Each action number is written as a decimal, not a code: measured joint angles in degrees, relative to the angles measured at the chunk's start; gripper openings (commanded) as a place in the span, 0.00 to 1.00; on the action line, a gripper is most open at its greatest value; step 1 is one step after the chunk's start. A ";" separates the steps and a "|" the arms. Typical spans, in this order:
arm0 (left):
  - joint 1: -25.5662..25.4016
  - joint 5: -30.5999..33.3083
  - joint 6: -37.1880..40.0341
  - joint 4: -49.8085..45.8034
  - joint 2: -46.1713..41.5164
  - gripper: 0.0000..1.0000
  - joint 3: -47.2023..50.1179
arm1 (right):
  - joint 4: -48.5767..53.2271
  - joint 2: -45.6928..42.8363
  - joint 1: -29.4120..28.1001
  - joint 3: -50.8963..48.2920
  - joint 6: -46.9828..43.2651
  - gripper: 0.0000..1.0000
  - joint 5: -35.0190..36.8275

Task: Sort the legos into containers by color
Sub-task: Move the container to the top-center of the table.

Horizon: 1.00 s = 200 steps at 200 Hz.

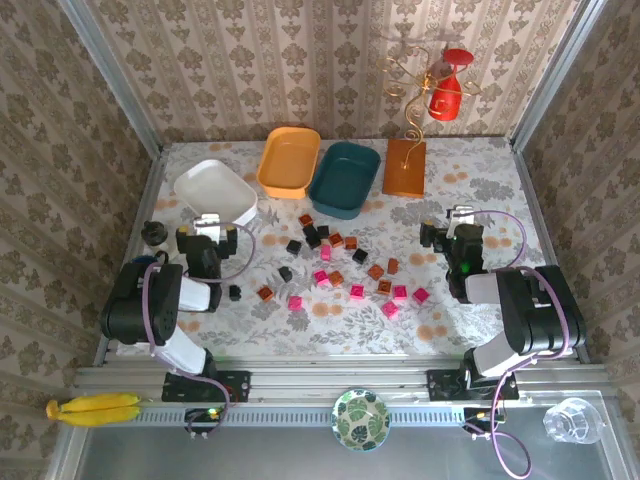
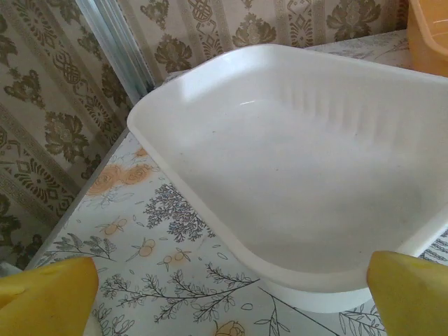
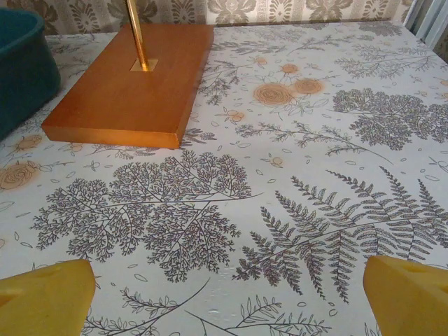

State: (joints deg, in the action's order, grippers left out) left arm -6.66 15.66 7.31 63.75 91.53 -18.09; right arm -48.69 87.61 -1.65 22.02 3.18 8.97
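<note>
Several tiny legos in black (image 1: 293, 245), pink (image 1: 357, 291) and orange-brown (image 1: 337, 240) lie scattered across the middle of the table. At the back stand three containers: a white tray (image 1: 215, 190), an orange-yellow tray (image 1: 289, 160) and a dark teal tray (image 1: 345, 178). My left gripper (image 1: 208, 228) hangs open just in front of the white tray (image 2: 294, 175), nothing between its yellow fingertips (image 2: 42, 297). At the right side my right gripper (image 1: 460, 218) stands open over bare tablecloth, its midpoint (image 3: 227, 301) empty. The teal tray's corner (image 3: 21, 70) lies to its far left.
An orange-brown board (image 1: 405, 165) with a gold wire stand (image 3: 136, 31) and a hanging red cup (image 1: 447, 95) sits right of the teal tray. A small black object (image 1: 153, 233) lies by the left edge. A banana (image 1: 95, 407), patterned bowl (image 1: 361, 418) and glass (image 1: 573, 420) rest on the front ledge.
</note>
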 measured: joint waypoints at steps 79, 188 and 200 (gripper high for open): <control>0.00 -0.44 0.00 -1.66 -0.15 1.00 0.00 | 0.00 0.00 0.00 0.00 0.00 1.00 0.00; 2.58 -0.72 -2.51 -5.75 -0.31 1.00 -1.88 | 0.00 0.00 0.00 0.00 0.00 1.00 0.00; 2.58 -0.85 -2.60 -5.99 -0.31 1.00 -1.88 | 0.00 0.00 0.00 0.00 0.00 1.00 0.02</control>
State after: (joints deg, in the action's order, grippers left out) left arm -4.08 14.81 4.71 57.76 91.22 -19.97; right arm -48.69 87.61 -1.65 22.02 3.18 8.99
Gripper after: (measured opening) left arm 0.999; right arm 0.999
